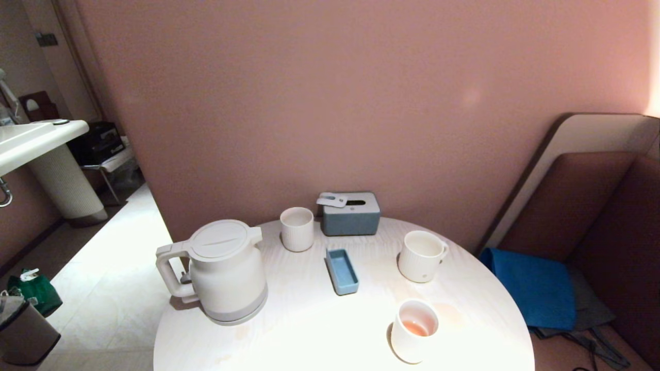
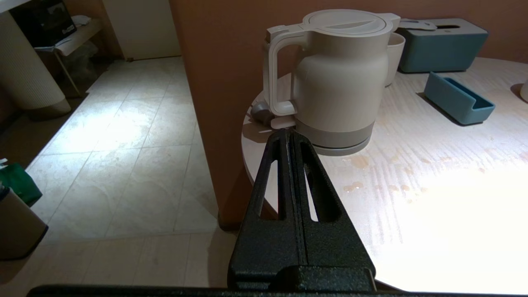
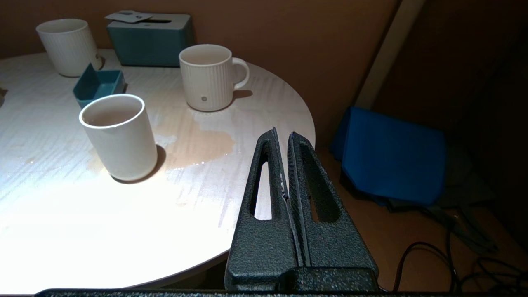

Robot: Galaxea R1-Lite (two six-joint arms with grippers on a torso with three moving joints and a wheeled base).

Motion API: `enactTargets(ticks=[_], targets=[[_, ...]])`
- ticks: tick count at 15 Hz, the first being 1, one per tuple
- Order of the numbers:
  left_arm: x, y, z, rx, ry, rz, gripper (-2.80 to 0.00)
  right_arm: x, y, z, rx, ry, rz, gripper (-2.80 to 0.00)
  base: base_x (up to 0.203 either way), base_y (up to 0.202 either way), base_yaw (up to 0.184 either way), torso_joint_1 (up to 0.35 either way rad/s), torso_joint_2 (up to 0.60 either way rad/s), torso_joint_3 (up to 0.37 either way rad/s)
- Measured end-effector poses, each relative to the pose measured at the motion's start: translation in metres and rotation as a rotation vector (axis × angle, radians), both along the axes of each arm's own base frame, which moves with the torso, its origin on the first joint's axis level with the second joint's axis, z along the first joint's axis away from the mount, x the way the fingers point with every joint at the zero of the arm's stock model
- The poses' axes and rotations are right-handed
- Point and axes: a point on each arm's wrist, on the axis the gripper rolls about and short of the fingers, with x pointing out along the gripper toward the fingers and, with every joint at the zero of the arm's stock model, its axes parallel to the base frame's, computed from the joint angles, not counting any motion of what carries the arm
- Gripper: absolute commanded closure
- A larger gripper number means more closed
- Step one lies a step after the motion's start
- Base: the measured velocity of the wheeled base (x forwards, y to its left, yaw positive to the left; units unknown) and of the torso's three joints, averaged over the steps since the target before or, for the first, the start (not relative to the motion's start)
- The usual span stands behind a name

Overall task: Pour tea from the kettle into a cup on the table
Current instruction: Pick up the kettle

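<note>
Head view: kettle (image 1: 225,271) lower left on table (image 1: 309,330), ribbed cup (image 1: 422,255) centre-right; no arms seen.
L wrist: left gripper (image 2: 290,133) shut, empty, below kettle handle.
R wrist: right gripper (image 3: 282,136) shut, empty.
Risk: wet tabletop, kettle may slip.

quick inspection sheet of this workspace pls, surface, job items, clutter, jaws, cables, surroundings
surface: round pale table, wet puddle and drips beside the cups.
job's things: kettle upright on its base, lid shut, at the table's left; ribbed cup with handle at the right, apart from it.
clutter: ribbed tumbler, smooth cup with a little tea, blue tray, tissue box.
grippers: left gripper and right gripper, jaws shut, holding nothing, short of the table edge.
cables: black cables on the bench seat.
surroundings: pink wall, blue cloth, washbasin.
</note>
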Motion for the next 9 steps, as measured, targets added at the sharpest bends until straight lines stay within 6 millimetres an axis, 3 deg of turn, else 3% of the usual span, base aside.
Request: enactTargets(ticks=[9], targets=[[0.0000,0.0001,0.0006,-0.004,-0.006,0.004,0.00,0.0000,0.0000,0.0000,0.000,0.000,0.000,0.00,0.000,0.000,0.000,0.000,0.00,0.000]])
